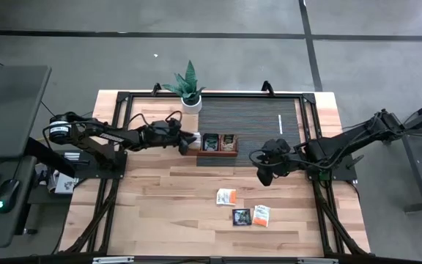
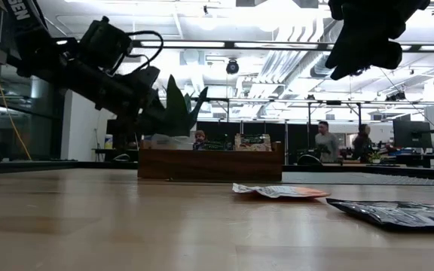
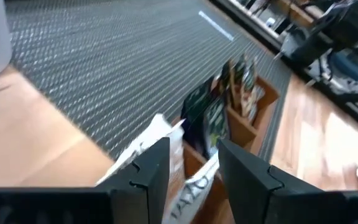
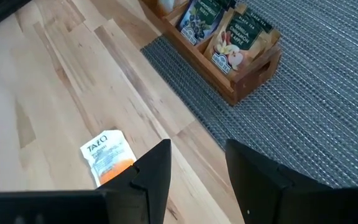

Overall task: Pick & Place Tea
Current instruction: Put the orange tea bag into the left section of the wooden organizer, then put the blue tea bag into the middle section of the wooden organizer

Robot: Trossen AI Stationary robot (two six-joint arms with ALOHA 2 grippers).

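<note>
Over the tray's (image 1: 229, 152) plant-side end compartment, left gripper (image 1: 190, 141) is hovering, fingers parted a moderate gap with nothing clamped; white sachets (image 3: 166, 152) are standing in that compartment right below the fingertips. Left arm is reaching out nearly level from its base toward the tray, wrist tilted down at it. Tray is a long brown wooden box with three compartments, sitting on the edge of a dark ribbed woven mat (image 1: 247, 117); dark green sachets (image 3: 207, 115) are filling the middle compartment, tan-labelled ones (image 4: 241, 40) the far one.

Right gripper (image 1: 264, 173) is hanging above bare wood on the near side of the tray, fingers apart, gripping nothing, arm bent and stretched in from its side. Three flat square sachets are lying loose on the light plank tabletop (image 1: 160, 205), well apart from the tray: a white-and-orange one (image 1: 226, 196), a dark one (image 1: 241, 217), another white-and-orange one (image 1: 261, 215) just beside the dark one. Potted plant (image 1: 188, 86) is standing at the mat's corner.
</note>
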